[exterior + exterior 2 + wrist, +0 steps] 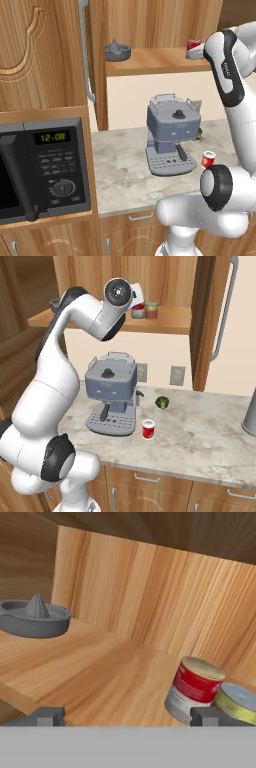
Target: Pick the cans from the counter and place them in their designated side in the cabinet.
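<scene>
Dark-red can (196,688) upright on cabinet shelf (100,677) (axis vertical); end effector (127,716) spread, empty.

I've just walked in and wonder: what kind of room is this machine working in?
A rendered home kitchen, it seems: a microwave built into wooden cupboards, a coffee machine on a marble-look counter, and tins such as the dark red can on a cabinet shelf.

A gripper finger hides the lower edge of the darker red can (193,46); the greenish-labelled can (239,702) is cut off.
</scene>
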